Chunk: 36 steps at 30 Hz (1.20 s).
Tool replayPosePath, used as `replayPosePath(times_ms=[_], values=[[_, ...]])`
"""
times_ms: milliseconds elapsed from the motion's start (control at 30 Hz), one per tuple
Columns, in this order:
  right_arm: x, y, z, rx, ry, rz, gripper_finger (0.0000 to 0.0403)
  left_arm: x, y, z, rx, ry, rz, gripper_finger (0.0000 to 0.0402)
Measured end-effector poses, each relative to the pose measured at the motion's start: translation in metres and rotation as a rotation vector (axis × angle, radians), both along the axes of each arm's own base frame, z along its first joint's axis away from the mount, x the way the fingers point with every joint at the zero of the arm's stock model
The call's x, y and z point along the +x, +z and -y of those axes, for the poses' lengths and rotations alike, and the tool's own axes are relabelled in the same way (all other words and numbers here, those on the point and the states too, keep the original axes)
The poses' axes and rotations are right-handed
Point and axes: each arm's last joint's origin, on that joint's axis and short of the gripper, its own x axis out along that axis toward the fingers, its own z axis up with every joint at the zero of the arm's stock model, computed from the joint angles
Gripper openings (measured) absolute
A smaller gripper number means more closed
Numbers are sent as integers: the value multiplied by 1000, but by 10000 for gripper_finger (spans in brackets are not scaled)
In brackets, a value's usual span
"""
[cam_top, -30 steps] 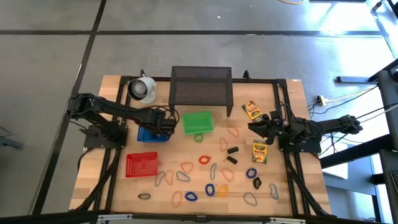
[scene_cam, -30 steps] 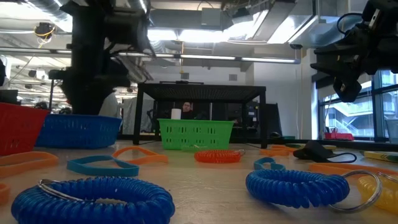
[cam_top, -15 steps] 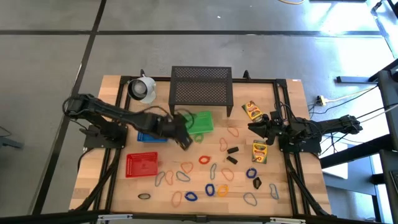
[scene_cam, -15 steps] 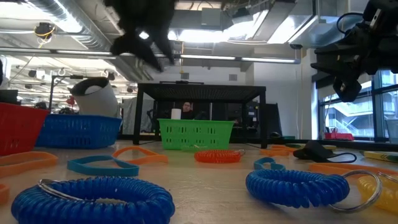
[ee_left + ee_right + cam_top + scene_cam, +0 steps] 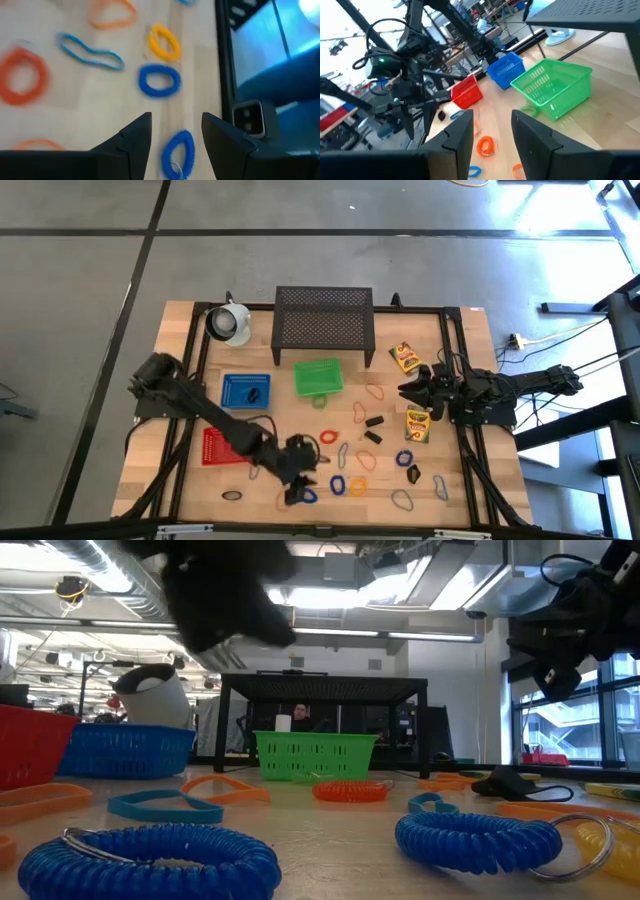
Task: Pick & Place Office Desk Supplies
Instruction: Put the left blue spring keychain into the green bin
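Observation:
Coloured loops lie flat across the near half of the table: blue coils [image 5: 337,484], [image 5: 159,80], a yellow coil [image 5: 164,42], a red coil [image 5: 327,437] and thin bands [image 5: 90,50]. Black clips [image 5: 373,421] and two yellow crayon boxes [image 5: 405,357], [image 5: 417,423] lie on the right. My left gripper [image 5: 296,485], [image 5: 175,122] hangs open, slanting down over the near loops, with a blue coil [image 5: 177,152] below the gap and clear of its fingers. My right gripper [image 5: 408,388], [image 5: 492,122] waits open at the right, holding nothing.
A red basket [image 5: 228,445], a blue basket [image 5: 246,390] with a small black item in it and a green basket [image 5: 318,377] stand mid-table. At the far edge are a black mesh stand [image 5: 323,320] and a white cup-like object [image 5: 229,323].
My left gripper has swung from above the blue basket toward the table's near edge and to the right. It has turned as it went and now slants down over the loops near the front. The right arm has kept still.

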Motion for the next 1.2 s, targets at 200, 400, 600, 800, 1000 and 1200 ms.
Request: replayPosePath(times_ms=[200, 400, 600, 800, 1000, 1200], values=[[0, 0, 0, -2, 1, -4, 136, 0, -28, 13, 33, -76, -60, 168], [2, -3, 0, 27, -2, -33, 136, 0, -44, 12, 201, -248, -68, 168], [4, -7, -1, 63, -6, -78, 136, 2, -46, 8, 250, -323, -56, 168], [7, -11, -1, 52, -9, -131, 136, 2, -51, 17, 257, -371, -19, 168], [9, -16, -2, 60, -14, -177, 136, 2, -68, 20, 313, -362, -44, 168], [11, -19, -2, 86, -23, -210, 136, 0, -72, 18, 364, -388, -81, 124]])
